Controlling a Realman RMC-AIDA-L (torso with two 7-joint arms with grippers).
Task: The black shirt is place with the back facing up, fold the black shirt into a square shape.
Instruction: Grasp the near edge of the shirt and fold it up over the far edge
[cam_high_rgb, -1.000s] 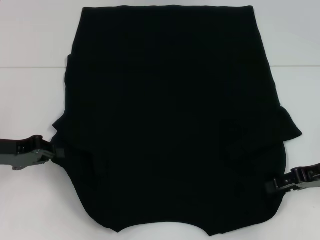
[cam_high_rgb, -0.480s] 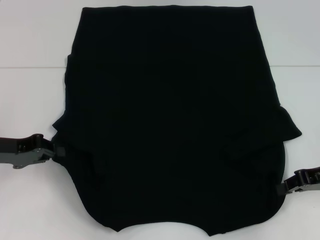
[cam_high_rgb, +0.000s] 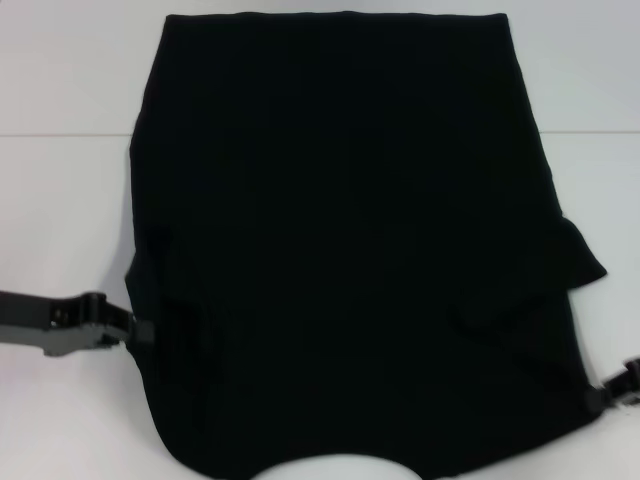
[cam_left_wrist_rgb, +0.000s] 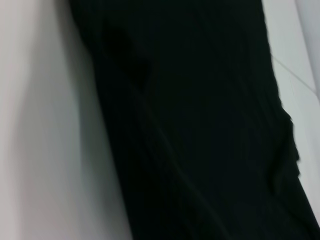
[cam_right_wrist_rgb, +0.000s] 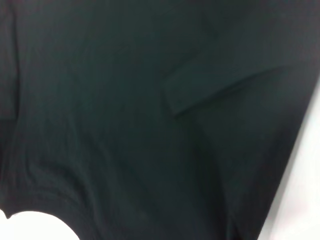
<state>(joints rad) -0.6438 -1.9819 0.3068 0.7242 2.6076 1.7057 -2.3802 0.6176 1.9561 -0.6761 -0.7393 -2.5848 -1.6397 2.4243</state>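
The black shirt lies spread over the white table, its curved neckline at the near edge and its straight hem at the far edge. My left gripper grips the shirt's left edge near the shoulder, shut on the cloth. At the right edge near the other shoulder, my right gripper is shut on the cloth and mostly out of frame. One short sleeve sticks out on the right; the left sleeve is folded in on top of the body. Dark cloth fills most of the left wrist view and the same cloth fills the right wrist view.
The white table shows on both sides of the shirt and beyond its far hem. A faint seam line crosses the tabletop behind the shirt.
Both grippers have moved nearer to me, and the shoulder edges came with them. The left sleeve that stuck out is now tucked in. The neckline has moved nearer to me.
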